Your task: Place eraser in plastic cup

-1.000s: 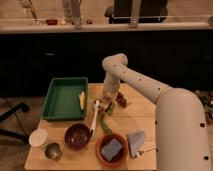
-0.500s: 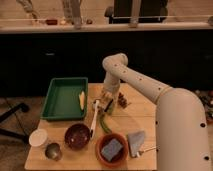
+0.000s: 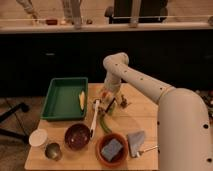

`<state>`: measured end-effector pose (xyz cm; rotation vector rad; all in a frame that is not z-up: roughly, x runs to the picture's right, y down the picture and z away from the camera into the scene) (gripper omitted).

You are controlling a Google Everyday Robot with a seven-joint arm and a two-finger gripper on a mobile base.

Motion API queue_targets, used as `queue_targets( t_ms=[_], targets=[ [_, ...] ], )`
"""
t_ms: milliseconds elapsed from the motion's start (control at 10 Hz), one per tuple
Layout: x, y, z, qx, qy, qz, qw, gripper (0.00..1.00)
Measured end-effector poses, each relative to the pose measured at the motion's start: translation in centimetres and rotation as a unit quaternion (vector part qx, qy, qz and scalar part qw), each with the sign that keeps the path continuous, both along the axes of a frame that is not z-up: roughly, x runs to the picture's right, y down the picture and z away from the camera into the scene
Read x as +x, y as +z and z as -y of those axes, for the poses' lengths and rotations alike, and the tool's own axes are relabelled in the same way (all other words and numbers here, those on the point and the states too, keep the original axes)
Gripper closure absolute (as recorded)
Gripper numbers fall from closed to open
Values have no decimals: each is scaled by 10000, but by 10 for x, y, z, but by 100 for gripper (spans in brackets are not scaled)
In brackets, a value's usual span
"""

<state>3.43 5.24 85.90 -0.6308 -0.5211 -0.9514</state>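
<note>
At the middle of the wooden worktop (image 3: 145, 117), the end effector (image 3: 106, 102) hangs low at the end of the white arm (image 3: 150, 90), which bends down from the robot's bulky white body at the right edge of the view. It sits just beside the right rim of the green tray (image 3: 62, 98), over a small cluster of items that are too blurred to name. Whether it is spread or pressed together cannot be told, and whether it grips anything cannot be told either. The eraser cannot be picked out with any certainty; it may be among the small things under the end effector.

The plastic cup (image 3: 38, 138) stands at the near left corner of the worktop, well apart from the end effector, upright with its wide white rim facing up. Just beside it, nearer the front edge, sits a shiny metallic cup (image 3: 53, 151). To the right of these is the dark red bowl (image 3: 77, 136), and a white-handled utensil (image 3: 94, 119) runs from the bowl's rim up toward the end effector. A green stalk-like thing (image 3: 104, 123) lies next to that handle. Further right, an orange-brown bowl (image 3: 112, 149) holds a grey-blue sponge-like block (image 3: 112, 148). A grey cloth (image 3: 135, 141) lies just beside that bowl. Inside the green tray, near its right wall, lies a yellow object (image 3: 82, 98) resembling corn
</note>
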Motion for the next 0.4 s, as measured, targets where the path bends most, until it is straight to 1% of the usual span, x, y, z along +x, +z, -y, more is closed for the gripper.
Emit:
queue_targets(
  t_ms=[400],
  targets=[
    [10, -10, 7, 64, 71, -77, 9999, 20]
  ],
)
